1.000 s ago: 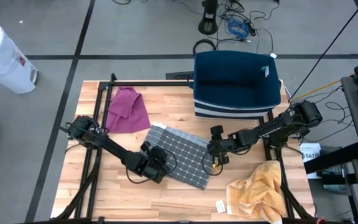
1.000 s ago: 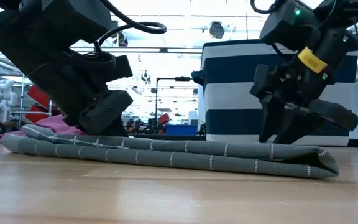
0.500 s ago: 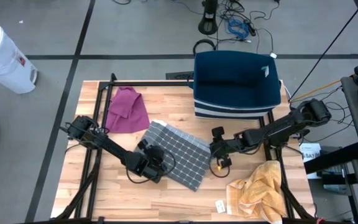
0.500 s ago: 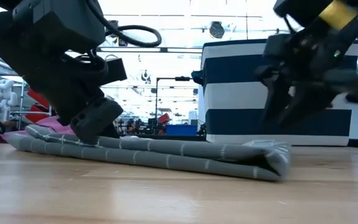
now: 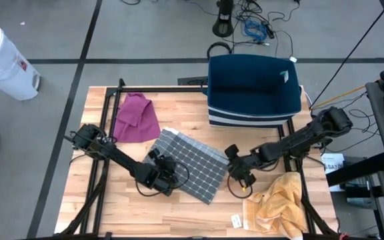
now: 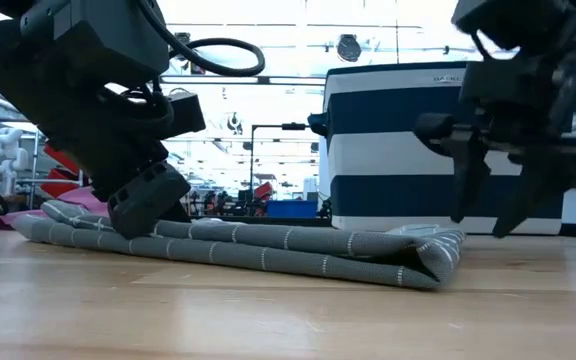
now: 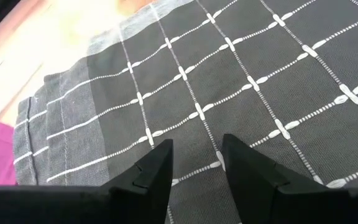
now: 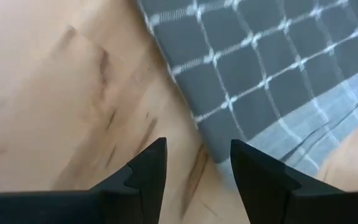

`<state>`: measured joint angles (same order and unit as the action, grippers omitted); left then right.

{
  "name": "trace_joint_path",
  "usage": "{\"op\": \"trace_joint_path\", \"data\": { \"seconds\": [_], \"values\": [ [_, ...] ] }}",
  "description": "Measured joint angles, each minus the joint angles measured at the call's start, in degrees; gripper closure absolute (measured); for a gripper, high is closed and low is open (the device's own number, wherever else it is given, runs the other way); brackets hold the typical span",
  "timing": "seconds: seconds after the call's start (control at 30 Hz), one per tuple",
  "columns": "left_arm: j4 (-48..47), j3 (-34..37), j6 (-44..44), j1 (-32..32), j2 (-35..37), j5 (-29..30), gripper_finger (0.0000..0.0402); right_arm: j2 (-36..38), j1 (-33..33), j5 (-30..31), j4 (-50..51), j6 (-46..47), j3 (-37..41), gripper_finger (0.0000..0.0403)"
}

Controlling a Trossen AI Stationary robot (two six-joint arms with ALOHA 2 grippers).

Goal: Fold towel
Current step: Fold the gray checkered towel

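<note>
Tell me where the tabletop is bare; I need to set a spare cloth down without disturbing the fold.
Bare wood lies along the near edge of the table, left of the yellow cloth, and between the pink cloth and the blue striped bin. The middle is crowded: grey checked towel, left gripper on it, right gripper open beside it.

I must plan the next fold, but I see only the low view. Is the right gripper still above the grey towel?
Observer: No. In the high view the right gripper is over bare wood, beside the grey towel.
Operator: Are its fingers holding cloth?
Observer: No, the right wrist view shows wood and the towel's loose corner between them.
Operator: And the left gripper?
Observer: The left gripper is open, low over the towel's checked top side.
Operator: Anything near the right arm?
Observer: A crumpled yellow cloth lies at the table's near right corner.
</note>
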<state>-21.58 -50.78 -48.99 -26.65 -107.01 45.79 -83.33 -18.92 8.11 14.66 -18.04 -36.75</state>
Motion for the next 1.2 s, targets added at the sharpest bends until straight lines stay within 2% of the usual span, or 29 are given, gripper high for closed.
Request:
{"op": "trace_joint_path", "data": {
  "seconds": [0.07,0.27,0.43,0.7,0.83,0.97,1.07,1.2],
  "values": [
    [0.4,0.0,0.0,-0.2,0.1,0.5,0.0252,-1.4,0.0,2.2,-0.2,-0.6,0.0,0.0236],
    [0.8,-1.3,0.8,-0.6,1.9,3.4,0.0252,-3.3,0.0,2.7,-2.4,-1.2,0.0,0.0236],
    [4.3,-5.4,7.4,-0.8,1.9,3.2,0.0252,-3.5,-0.3,6.1,-4.2,-3.0,0.0,0.0243],
    [23.6,-8.7,23.4,-1.7,2.0,-3.0,0.0252,-3.6,-0.3,5.0,-5.3,-3.7,0.0,0.0294],
    [28.6,-8.7,24.5,-1.2,2.0,-9.5,0.0252,-3.7,-0.3,3.4,-6.1,-3.7,0.0,0.0339],
    [32.2,-8.6,24.2,-1.2,1.6,-11.9,0.0252,-4.4,-0.2,3.5,-6.6,-3.4,0.0,0.039],
    [37.9,-8.6,24.9,-1.6,0.0,-13.8,0.0252,-4.6,-0.1,3.5,-7.4,-2.0,0.0,0.0398],
    [40.4,-8.6,25.3,-2.3,-2.0,-13.5,0.0252,-4.6,0.2,3.5,-9.9,-0.7,0.0,0.0402]
  ]
}}
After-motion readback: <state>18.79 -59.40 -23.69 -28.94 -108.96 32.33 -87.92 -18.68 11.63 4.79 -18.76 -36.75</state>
